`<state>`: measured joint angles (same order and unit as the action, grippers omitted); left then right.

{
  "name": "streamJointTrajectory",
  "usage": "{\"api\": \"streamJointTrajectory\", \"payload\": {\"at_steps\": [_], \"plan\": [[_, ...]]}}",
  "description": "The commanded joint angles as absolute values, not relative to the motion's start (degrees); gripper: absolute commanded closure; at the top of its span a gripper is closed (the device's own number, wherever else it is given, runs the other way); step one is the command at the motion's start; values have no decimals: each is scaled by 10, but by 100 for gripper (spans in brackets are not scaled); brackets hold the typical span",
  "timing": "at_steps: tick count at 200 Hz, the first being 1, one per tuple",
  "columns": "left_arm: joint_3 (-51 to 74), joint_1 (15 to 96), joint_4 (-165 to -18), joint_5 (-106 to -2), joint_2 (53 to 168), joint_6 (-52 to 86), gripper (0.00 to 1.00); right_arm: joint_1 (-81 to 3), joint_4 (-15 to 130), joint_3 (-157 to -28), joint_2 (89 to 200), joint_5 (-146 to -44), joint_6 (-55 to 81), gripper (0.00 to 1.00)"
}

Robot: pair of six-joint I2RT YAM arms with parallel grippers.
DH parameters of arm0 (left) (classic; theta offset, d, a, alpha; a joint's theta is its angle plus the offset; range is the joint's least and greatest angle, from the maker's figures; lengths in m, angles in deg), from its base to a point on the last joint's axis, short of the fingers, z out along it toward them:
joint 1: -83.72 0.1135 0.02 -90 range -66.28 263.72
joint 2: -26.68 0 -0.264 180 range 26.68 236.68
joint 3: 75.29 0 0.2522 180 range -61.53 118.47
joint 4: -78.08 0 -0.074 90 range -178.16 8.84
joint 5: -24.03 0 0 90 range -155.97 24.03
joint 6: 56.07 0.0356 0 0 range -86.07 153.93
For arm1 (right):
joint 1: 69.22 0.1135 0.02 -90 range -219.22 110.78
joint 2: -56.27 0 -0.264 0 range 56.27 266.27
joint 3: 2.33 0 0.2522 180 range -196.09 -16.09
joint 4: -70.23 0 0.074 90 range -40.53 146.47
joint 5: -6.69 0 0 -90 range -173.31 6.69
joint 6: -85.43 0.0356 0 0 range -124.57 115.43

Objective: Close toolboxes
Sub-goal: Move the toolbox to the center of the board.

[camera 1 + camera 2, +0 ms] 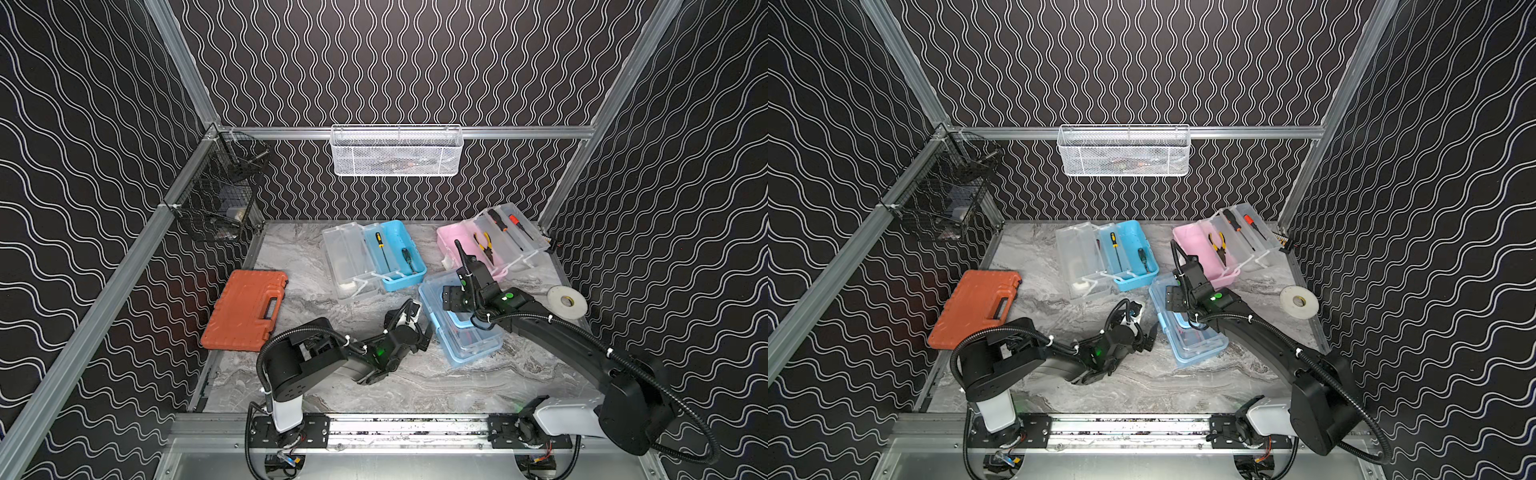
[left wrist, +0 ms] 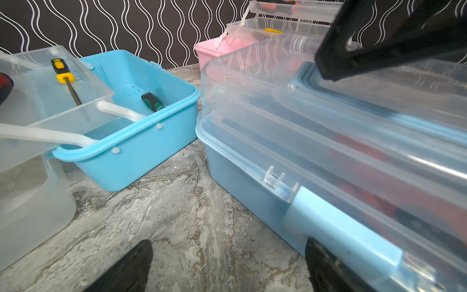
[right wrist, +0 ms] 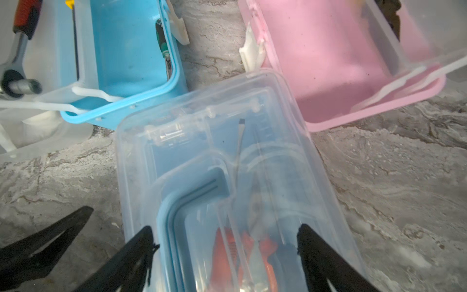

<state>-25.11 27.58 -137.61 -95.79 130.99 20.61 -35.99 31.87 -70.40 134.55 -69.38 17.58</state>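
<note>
Black fingertips of the left hand [image 2: 228, 244] stand wide apart, holding nothing, low over the grey marble-patterned bench [image 1: 415, 395]. One of them sits just beside the near toolbox [image 2: 278, 121], a small rectangular box with a light-blue plastic base and a translucent clear lid. That lid is down on its base, and a light-blue latch [image 2: 341, 227] hangs over the seam on the side facing this hand. By the look of it, the hand is placed there to push the latch home.

Over the same lid the right hand [image 3: 226, 230] is also open and grips nothing, its fingers on either side of the folded light-blue loop handle [image 3: 192, 189]. Whether they touch the lid I cannot tell. Its place suggests it is there to keep the lid seated.

Ahead of the left hand, the bright-blue plastic toolbox [image 2: 141, 161] is open, its clear trays swung out. Ahead of the right hand, the pink plastic toolbox [image 3: 328, 63] is open the same way. Both look yet to be closed.

Well apart, out past the left hand, lies a flat orange hard case [image 1: 245, 311].
</note>
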Motion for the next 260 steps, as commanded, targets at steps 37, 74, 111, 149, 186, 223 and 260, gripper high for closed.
{"api": "streamJointTrajectory", "payload": {"at_steps": [37,74,111,149,186,223,260], "plan": [[-213,274,-1394,-918,1317,204,1,-359,216,-661,1378,-833,207,13],[-204,272,-1384,-912,1308,200,1,-358,231,-645,1387,-858,212,14],[-189,271,-1382,-907,1306,199,1,-356,238,-636,1389,-866,218,14],[-211,271,-1399,-916,1306,193,1,-354,237,-643,1373,-860,220,13],[-234,271,-1420,-921,1310,172,1,-353,231,-659,1371,-850,219,11],[-272,271,-1412,-945,1273,181,1,-353,208,-695,1357,-824,210,9],[-307,272,-1403,-957,1238,183,1,-354,184,-732,1344,-799,199,8]]}}
